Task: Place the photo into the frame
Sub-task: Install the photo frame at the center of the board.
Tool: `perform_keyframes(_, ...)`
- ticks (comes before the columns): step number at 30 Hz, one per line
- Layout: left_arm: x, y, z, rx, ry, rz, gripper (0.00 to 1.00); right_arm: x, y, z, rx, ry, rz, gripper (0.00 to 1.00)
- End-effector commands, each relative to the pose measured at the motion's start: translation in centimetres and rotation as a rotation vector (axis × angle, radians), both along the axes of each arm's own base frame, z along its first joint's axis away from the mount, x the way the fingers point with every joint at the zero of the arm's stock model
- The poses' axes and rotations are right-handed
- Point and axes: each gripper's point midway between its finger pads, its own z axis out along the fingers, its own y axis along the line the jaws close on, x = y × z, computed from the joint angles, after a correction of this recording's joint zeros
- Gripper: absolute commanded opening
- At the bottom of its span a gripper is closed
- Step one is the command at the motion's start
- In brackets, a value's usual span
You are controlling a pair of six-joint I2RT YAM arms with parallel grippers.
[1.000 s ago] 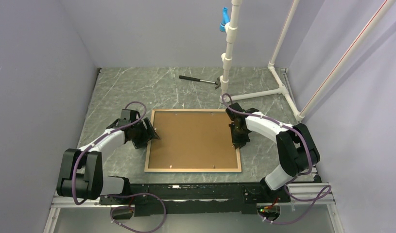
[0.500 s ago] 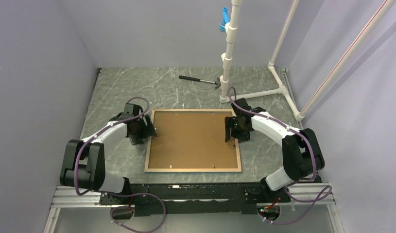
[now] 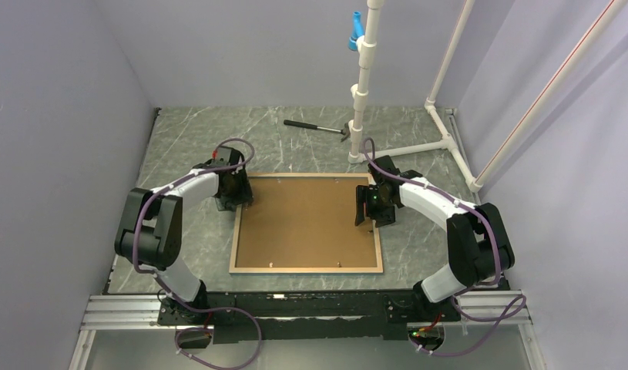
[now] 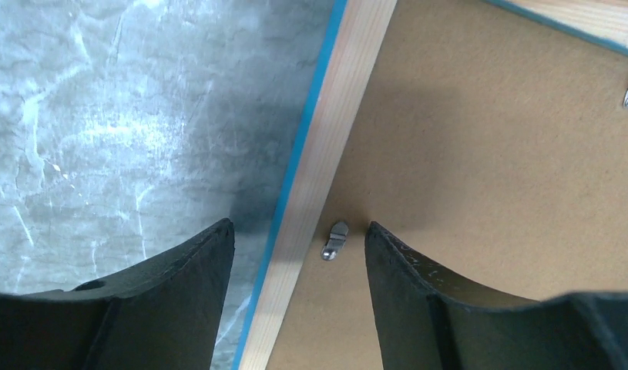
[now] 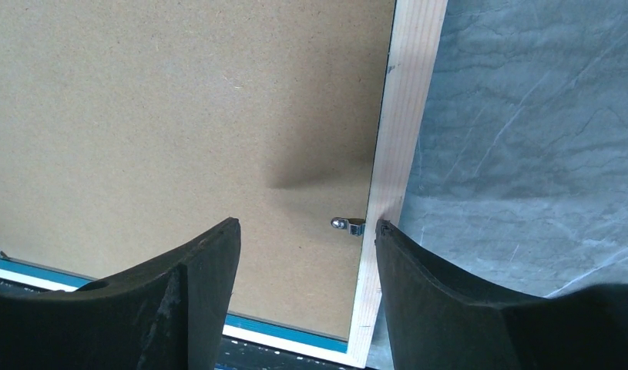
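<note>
text: none legible | labels: none | brands: none | numbers: none | signs: none | all views show unmarked surfaces only

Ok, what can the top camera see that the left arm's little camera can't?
Only the top camera shows the hammer, the white pipe stand and both whole arms, with the right gripper above the right side of the frame. Only the left wrist camera shows a little metal tab close up, between the open fingers of the left gripper, plus the frame's turquoise edge. Both show the frame lying back-up, its brown backing board and the grey table.
</note>
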Motion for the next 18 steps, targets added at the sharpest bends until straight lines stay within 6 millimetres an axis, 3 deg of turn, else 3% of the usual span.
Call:
perform_keyframes(1,0.3,1.1,-0.5,0.102,0.027,-0.005,0.66,0.0,0.3,-0.5,0.015,0.008,0.009,0.67)
perform_keyframes(5,0.1,0.9,-0.8,0.111,0.033,-0.020,0.53,0.2,0.2,-0.3,0.013,0.002,0.008,0.67)
perform_keyframes(12,-0.8,0.4,-0.5,0.075,0.019,-0.037,0.01,0.5,0.3,0.1,0.015,-0.007,0.007,0.67)
perform_keyframes(18,-0.5,0.0,0.8,0.048,-0.009,-0.040,0.00,0.4,0.4,-0.1,0.024,-0.001,0.008,0.67)
